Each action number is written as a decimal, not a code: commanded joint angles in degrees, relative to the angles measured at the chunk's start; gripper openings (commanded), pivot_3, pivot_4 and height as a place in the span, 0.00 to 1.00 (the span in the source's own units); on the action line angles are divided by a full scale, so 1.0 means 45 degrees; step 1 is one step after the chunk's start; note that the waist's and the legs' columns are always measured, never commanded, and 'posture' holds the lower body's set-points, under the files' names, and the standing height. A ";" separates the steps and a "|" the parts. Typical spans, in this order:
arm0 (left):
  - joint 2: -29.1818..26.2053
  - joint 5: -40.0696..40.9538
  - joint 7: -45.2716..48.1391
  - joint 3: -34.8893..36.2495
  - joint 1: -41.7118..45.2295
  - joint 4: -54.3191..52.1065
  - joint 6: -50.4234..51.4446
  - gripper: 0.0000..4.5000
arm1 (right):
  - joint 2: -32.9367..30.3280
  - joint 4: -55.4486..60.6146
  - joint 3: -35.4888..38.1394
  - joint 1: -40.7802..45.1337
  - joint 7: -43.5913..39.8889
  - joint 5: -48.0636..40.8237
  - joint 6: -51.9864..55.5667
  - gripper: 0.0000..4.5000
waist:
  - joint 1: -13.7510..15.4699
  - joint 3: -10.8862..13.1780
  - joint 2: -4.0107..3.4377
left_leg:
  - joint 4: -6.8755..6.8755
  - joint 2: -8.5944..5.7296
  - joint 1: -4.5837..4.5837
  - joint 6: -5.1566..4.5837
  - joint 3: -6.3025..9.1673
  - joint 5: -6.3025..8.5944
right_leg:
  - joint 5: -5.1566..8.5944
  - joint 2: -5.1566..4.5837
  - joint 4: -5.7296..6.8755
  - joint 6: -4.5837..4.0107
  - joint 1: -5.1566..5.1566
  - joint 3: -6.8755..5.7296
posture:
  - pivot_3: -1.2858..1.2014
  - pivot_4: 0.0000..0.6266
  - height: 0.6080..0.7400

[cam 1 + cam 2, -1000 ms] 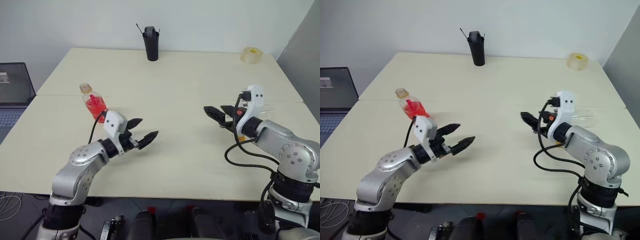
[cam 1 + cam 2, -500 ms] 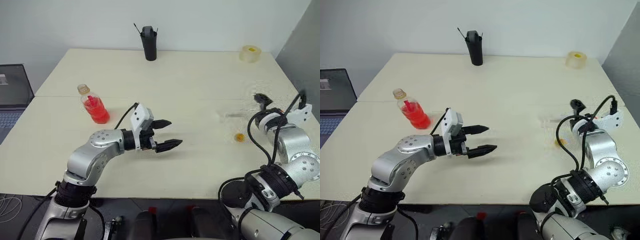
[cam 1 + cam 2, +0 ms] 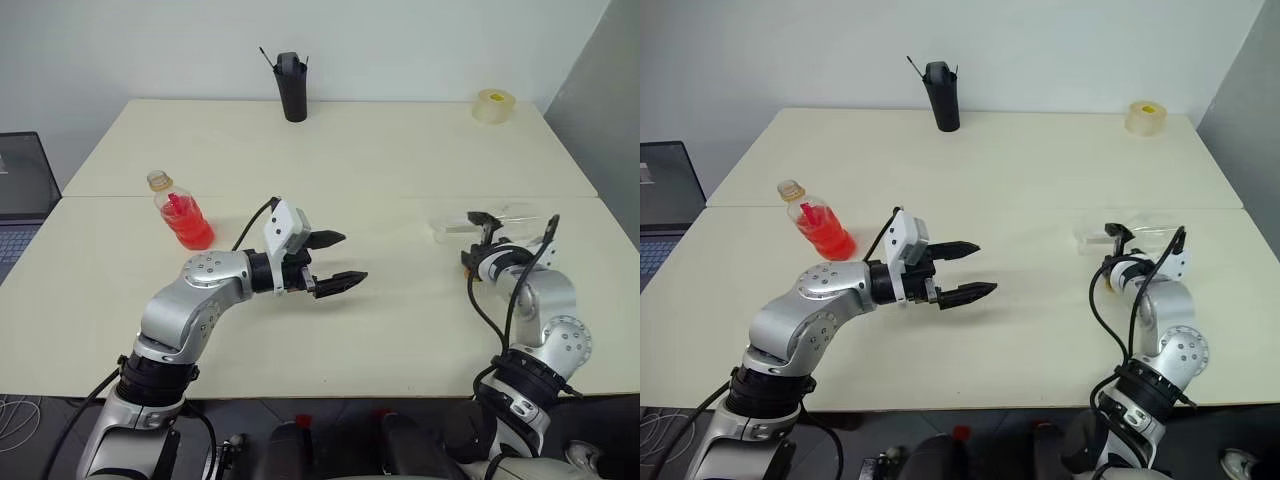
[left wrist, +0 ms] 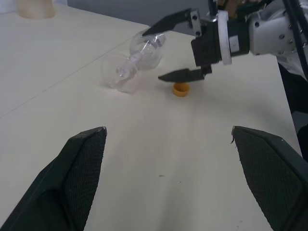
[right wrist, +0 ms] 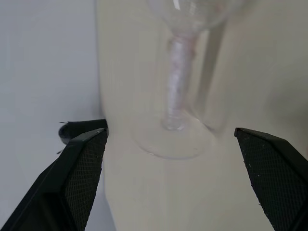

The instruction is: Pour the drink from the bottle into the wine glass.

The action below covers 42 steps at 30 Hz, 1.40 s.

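Right now the wine glass (image 4: pixel 130 67) lies on its side on the bench (image 3: pixel 380 170), just ahead of the right pincer (image 4: pixel 174 50), stem toward it. Both pincers gape empty; the left pincer (image 3: pixel 335 260) is far off.

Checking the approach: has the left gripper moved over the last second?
No. The left gripper has stayed still, to the right of the small clear plastic bottle of red drink.

Yellow cap (image 4: pixel 181 89) lies beside toppled wine glass (image 4: pixel 137 60).
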State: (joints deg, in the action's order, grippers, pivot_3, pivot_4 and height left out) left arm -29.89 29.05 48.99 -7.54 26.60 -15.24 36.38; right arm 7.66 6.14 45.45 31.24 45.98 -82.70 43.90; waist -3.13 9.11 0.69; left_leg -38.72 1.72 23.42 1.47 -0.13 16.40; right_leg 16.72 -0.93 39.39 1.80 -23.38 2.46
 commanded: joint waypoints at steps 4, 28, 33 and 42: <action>-0.0006 -0.0187 -0.0049 0.0137 0.0094 -0.0320 -0.0343 0.99 | -0.0658 -0.1092 -0.0991 0.0143 -0.1689 -0.0215 -0.1277 1.00 | 0.0003 0.0001 -0.0001 | 0.0000 0.0001 0.0000 0.0000 0.0003 0.0000 | 0.0000 0.0008 -0.0003 0.0000 0.0000 -0.0001 | 0.52 0.24 1.00; -0.0429 -0.0299 -0.0637 0.0502 -0.0118 -0.0894 -0.0062 1.00 | -0.3283 -0.7325 -0.1560 0.2268 -0.6175 0.1627 -0.2811 0.49 | 0.0055 0.0003 -0.0001 | 0.0001 0.0005 0.0001 -0.0001 -0.0007 0.0000 | 0.0000 0.0000 -0.0013 0.0001 0.0002 0.0004 | 0.52 0.24 1.00; -0.0441 -0.0317 -0.0721 0.0526 -0.0125 -0.0913 -0.0049 1.00 | -0.3466 -0.7180 -0.1993 0.2262 -0.6723 0.2485 -0.2434 0.11 | 0.0060 0.0003 -0.0001 | 0.0002 0.0007 0.0002 0.0000 -0.0005 0.0000 | 0.0000 -0.0002 -0.0013 0.0001 0.0002 0.0005 | 0.52 0.24 1.00; -0.0871 -0.0477 -0.0750 0.0920 -0.0877 -0.0731 -0.0285 1.00 | -0.4577 -0.1111 -0.9449 0.0849 -0.9871 0.8659 -0.2357 0.03 | -0.0053 0.0020 -0.0030 | 0.0005 0.0008 0.0007 -0.0001 -0.0008 0.0001 | 0.0000 0.0001 -0.0009 0.0001 -0.0017 0.0016 | 0.52 0.24 1.00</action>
State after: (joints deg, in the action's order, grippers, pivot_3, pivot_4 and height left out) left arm -32.72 27.08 45.63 -5.74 23.52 -16.91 35.97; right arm -12.17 -6.21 12.07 34.48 8.21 -50.93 36.03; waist -3.36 9.20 0.55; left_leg -38.68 1.75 23.45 1.47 -0.17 16.40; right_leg 16.73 -0.86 39.35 1.81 -23.50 2.57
